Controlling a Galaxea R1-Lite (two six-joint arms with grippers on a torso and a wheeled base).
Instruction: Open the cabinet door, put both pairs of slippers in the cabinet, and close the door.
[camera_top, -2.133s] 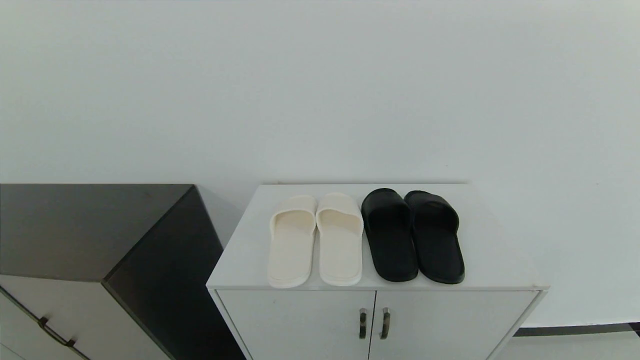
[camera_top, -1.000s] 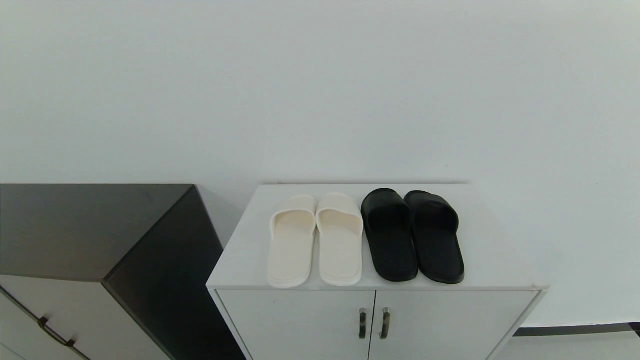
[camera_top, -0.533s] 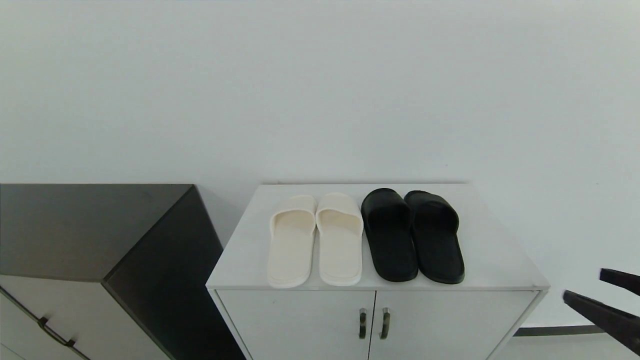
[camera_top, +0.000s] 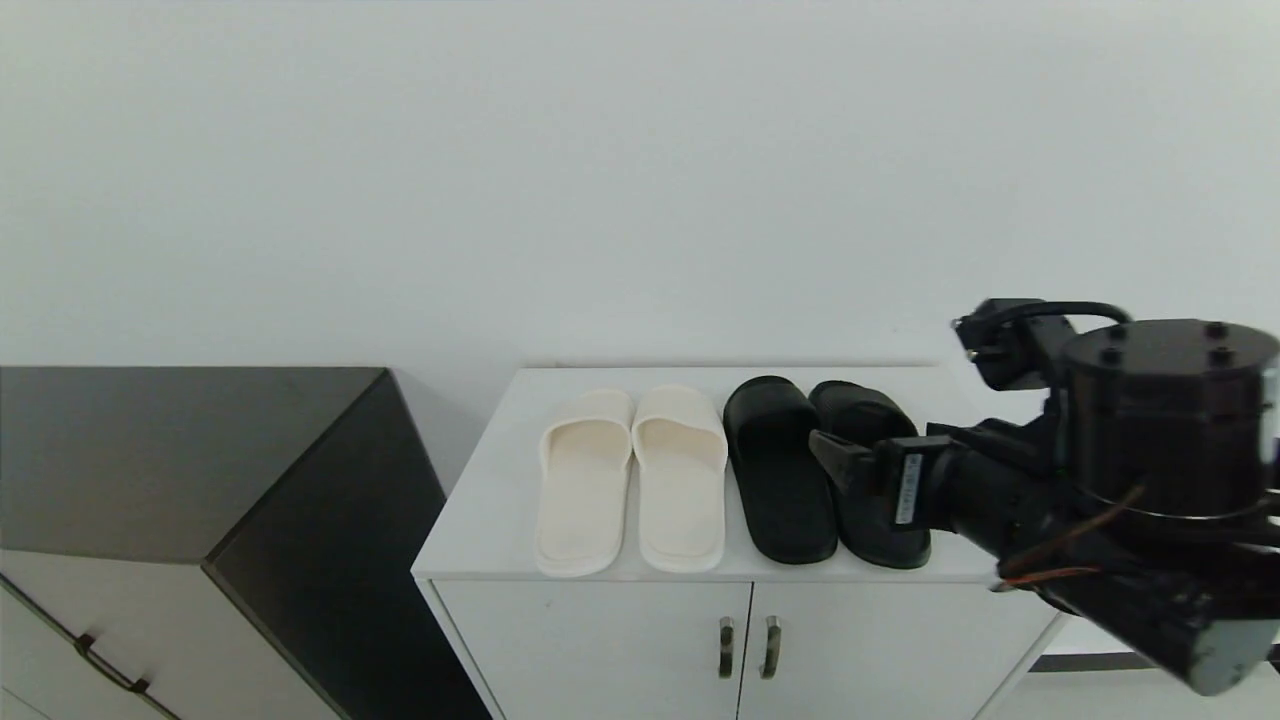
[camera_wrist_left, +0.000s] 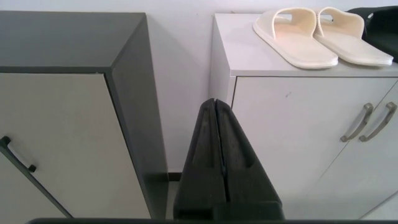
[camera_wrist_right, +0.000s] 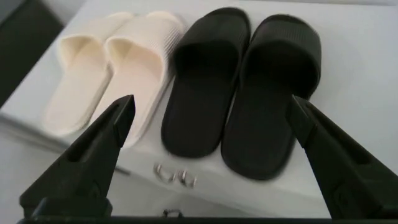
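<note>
Though both doors are shut and nothing is stowed, opening a door comes first, I judge. White cabinet (camera_top: 480, 510) carries the cream slippers (camera_top: 680, 480) and black slippers (camera_top: 780, 470) side by side on top, toes to the wall, heels at the front edge. Two handles (camera_top: 769, 645) stand upright, close together at the centre seam, just under that edge. Right tool (camera_wrist_right: 211, 106) hovers spread wide above the black pair's heels, so the handles lie below it and a bit to the robot's left. Left tool (camera_wrist_left: 215, 106) is pressed closed, low at door height, facing the gap beside the dark cabinet (camera_top: 200, 450); handles lie to its right. Right tool looks better placed: move in, close on the black pair.
</note>
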